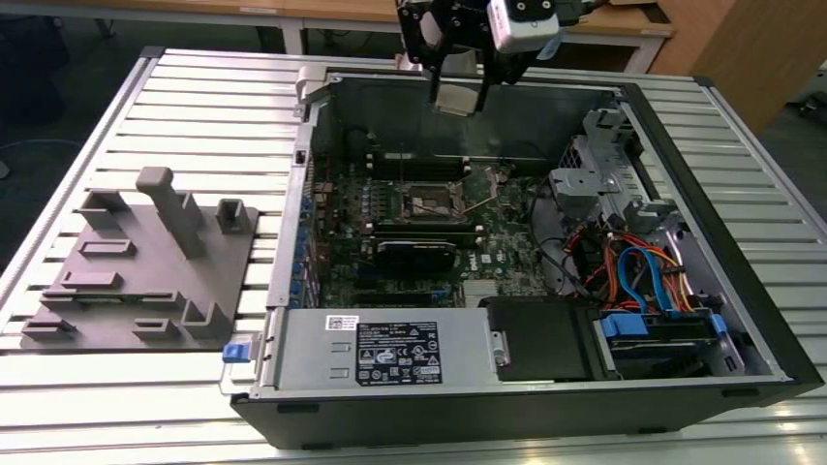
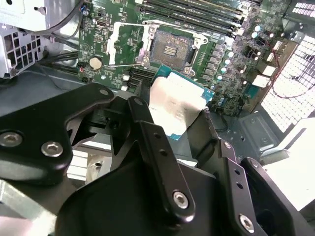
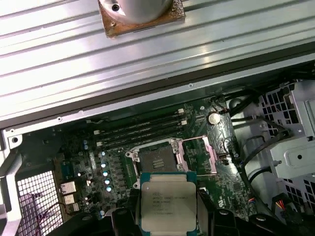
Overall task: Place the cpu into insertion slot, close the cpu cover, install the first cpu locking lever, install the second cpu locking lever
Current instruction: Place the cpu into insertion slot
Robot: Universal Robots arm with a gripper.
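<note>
Gripper [image 2: 172,117] is clamping the cpu [image 2: 179,98], hanging over the pc case's [image 1: 517,417] rim. Slot [image 2: 172,49] is sitting bare mid-case, cover [image 2: 125,45] flipped open. I'm judging step 1 underway; seating needs squaring w/ slot, flat descent.

Slatted aluminium table [image 1: 130,407] spans most of exterior view, with ribs running left to right. Strong pale glare on slats along near edge; far slats duller grey. Wooden desk [image 1: 349,12] with white legs [image 1: 294,39] stands behind table. Tan wooden panel [image 1: 737,48] at exterior view's upper right. Dark grey floor [image 1: 91,87] around table corners.
</note>
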